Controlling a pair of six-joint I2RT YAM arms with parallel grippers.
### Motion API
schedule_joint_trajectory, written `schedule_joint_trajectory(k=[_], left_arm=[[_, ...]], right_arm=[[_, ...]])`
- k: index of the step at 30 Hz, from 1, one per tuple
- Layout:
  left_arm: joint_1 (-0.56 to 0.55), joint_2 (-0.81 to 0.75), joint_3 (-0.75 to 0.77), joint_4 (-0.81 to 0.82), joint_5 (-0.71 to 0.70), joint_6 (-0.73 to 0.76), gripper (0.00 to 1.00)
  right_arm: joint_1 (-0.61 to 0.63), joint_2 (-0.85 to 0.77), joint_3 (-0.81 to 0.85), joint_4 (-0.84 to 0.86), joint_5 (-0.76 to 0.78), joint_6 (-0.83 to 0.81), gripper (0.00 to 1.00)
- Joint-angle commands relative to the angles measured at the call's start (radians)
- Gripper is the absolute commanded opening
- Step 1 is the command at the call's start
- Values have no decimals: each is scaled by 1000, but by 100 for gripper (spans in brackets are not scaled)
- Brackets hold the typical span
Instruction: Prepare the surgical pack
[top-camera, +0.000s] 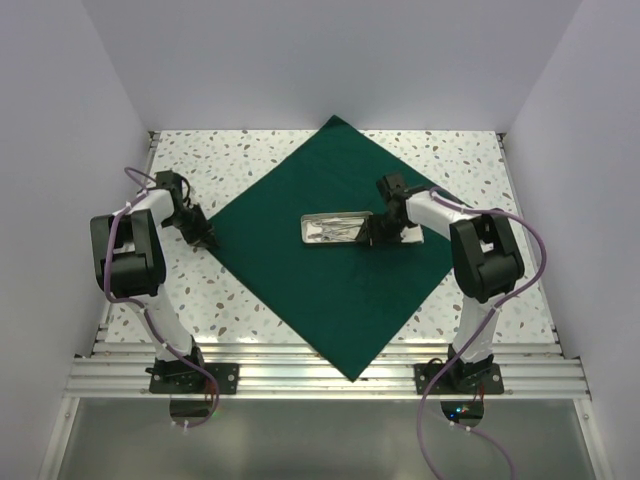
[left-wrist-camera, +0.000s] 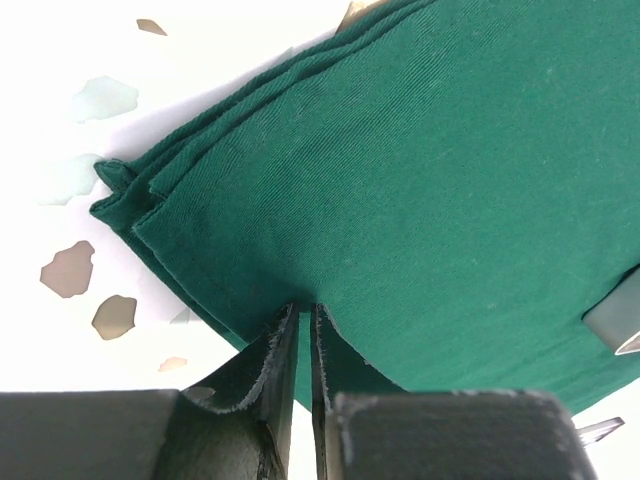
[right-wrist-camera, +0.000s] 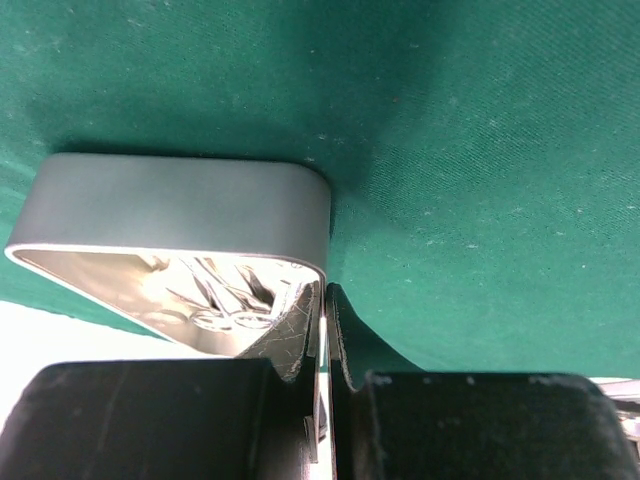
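Observation:
The dark green drape (top-camera: 300, 300) lies spread as a diamond on the speckled table. A shallow metal tray (top-camera: 335, 228) sits on its middle, with thin silver scissor-like instruments (right-wrist-camera: 220, 300) inside. My right gripper (top-camera: 378, 235) is at the tray's right end. In the right wrist view the right gripper (right-wrist-camera: 326, 290) is shut on the tray (right-wrist-camera: 180, 210) rim, one finger inside and one outside. My left gripper (top-camera: 207, 238) is at the drape's left corner. In the left wrist view the left gripper (left-wrist-camera: 305, 308) leaves only a thin slit, with the drape (left-wrist-camera: 420, 180) edge caught in it.
The speckled tabletop (top-camera: 200, 160) shows around the drape, with white walls on three sides. An aluminium rail (top-camera: 320, 375) runs along the near edge, carrying both arm bases. The drape's left corner (left-wrist-camera: 115, 185) shows several layered hems. The tray's end (left-wrist-camera: 615, 320) peeks in at the left wrist view's right edge.

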Motion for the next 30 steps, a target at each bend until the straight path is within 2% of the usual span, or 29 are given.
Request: schedule_joint_trajectory(k=[1,8,13,30], left_arm=[[18,-19,-11,-1,-62,23,15],[18,-18,-11,5,-44,33,24],[18,-18,-12,7,-38,36,24],[18,-7,-13,10,-38,38,24]], right_arm=[[-2,-55,-22,10,31,51,0],[-6,-52,-24,-10,41,24,0],[-7,-40,21,-59,62,-21,0],[-47,-60,18,-95,99,-73,0]])
